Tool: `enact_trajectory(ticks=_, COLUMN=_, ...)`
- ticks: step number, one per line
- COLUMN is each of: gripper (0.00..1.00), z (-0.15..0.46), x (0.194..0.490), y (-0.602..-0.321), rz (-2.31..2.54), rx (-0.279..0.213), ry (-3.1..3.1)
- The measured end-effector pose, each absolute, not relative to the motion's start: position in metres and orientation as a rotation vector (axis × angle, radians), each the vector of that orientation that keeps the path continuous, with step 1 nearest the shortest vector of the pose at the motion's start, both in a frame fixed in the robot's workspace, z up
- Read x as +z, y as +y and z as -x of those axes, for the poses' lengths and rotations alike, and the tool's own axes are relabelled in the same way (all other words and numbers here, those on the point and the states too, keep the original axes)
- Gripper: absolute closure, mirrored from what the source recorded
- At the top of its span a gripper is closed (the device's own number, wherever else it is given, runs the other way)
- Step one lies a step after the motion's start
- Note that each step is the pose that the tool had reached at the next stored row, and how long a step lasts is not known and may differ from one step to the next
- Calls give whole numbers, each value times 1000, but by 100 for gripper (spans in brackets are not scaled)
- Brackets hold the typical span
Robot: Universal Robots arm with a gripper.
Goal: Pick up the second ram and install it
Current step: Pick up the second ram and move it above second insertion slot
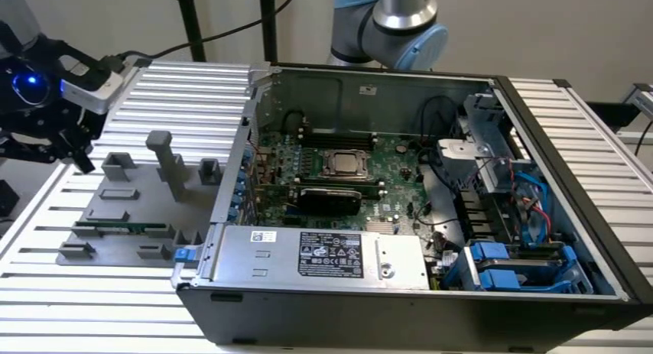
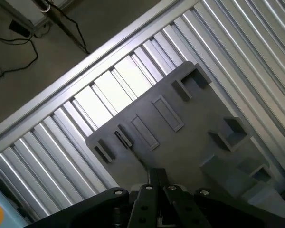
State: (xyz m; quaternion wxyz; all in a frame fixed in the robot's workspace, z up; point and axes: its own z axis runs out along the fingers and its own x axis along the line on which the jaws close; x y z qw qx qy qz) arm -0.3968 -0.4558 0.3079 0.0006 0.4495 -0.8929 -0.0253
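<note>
Status: early, no part of pick or install is done.

- The second ram [image 1: 118, 226] is not yet picked. It sits in a slot of the grey holder tray [image 1: 153, 212], lower left of the exterior view, on the ribbed counter [image 1: 61, 293]. It is close beside the open PC case [image 1: 408, 316].
- The pincer [image 1: 73, 157] is closed with nothing between the fingers. It hangs at the far left of the exterior view, by the tray's upper-left corner, near the tray but clear of the stick.
- The wrist view looks down at the same tray [image 2: 180, 156] past the closed pincer tips [image 2: 156, 175]. A thin dark sliver in one slot may be the stick seen edge-on; I can't confirm that.
- Grasp, carry and seating in a memory slot are all outstanding. The motherboard [image 1: 398, 170] and the silver processor socket [image 1: 345, 164] are exposed, lid off, and nothing looks to be in the way.
- I can't tell which memory slots are already filled.

The stick itself:
- It is a thin, long, narrow green board, with what look like dark chips along it.
- It runs lengthwise along the tray's lower edge, between small grey blocks at its ends.
- It looks level and seated in the holder, not tilted, with nothing on it. The top edge looks reachable from above.
</note>
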Motion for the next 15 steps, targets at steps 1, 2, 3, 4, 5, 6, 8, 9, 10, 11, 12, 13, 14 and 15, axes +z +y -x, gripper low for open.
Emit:
enact_trajectory(ticks=1, gripper=89, z=397, x=307, y=-456, rz=-1438, rx=-77, ry=-2793)
enact_trajectory(ticks=2, gripper=89, z=397, x=306, y=-456, rz=-1463, rx=-75, ry=-2782)
enact_trajectory(ticks=3, gripper=89, z=397, x=305, y=-456, rz=-1489, rx=-72, ry=-2772)
enact_trajectory(ticks=4, gripper=89, z=397, x=305, y=-456, rz=-1512, rx=-70, ry=-2762)
enact_trajectory(ticks=5, gripper=89, z=397, x=304, y=-456, rz=-1536, rx=-67, ry=-2753)
enact_trajectory(ticks=6, gripper=89, z=397, x=303, y=-456, rz=-1559, rx=-64, ry=-2743)
enact_trajectory(ticks=8, gripper=89, z=397, x=301, y=-456, rz=-1605, rx=-59, ry=-2723)
enact_trajectory(ticks=9, gripper=89, z=397, x=300, y=-456, rz=-1627, rx=-57, ry=-2713)
enact_trajectory(ticks=10, gripper=89, z=397, x=299, y=-456, rz=-1650, rx=-55, ry=-2701)
enact_trajectory(ticks=11, gripper=89, z=397, x=298, y=-456, rz=-1673, rx=-54, ry=-2689)
enact_trajectory(ticks=12, gripper=89, z=397, x=297, y=-456, rz=-1699, rx=-52, ry=-2675)
enact_trajectory(ticks=13, gripper=89, z=397, x=296, y=-456, rz=-1720, rx=-51, ry=-2663)
enact_trajectory(ticks=14, gripper=89, z=397, x=295, y=-456, rz=-1745, rx=-49, ry=-2648)
enact_trajectory(ticks=15, gripper=89, z=397, x=294, y=-456, rz=-1768, rx=-48, ry=-2635)
